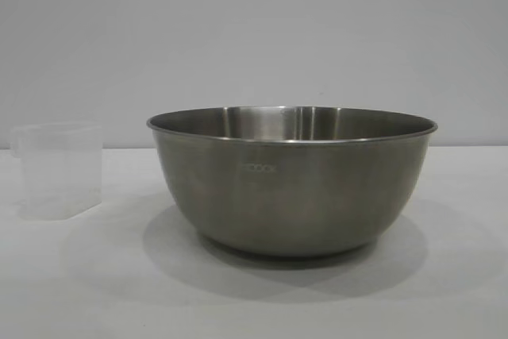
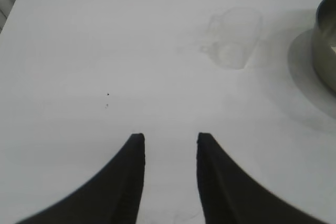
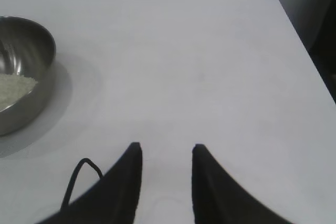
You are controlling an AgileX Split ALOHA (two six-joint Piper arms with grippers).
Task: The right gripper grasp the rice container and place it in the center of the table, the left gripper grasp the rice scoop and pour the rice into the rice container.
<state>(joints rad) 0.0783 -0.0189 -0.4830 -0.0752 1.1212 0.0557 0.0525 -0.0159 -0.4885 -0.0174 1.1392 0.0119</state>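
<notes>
Plain white table (image 1: 444,291) before a grey wall (image 1: 254,29); both hands (image 2: 169,145) (image 3: 166,153) spread, seemingly empty.

Exterior camera low, level, close; wrist cameras angled down, sharing rice container (image 1: 292,180).

Table (image 1: 254,299) bears bowl (image 1: 291,188) (cup (image 1: 60,171) beside)
</notes>
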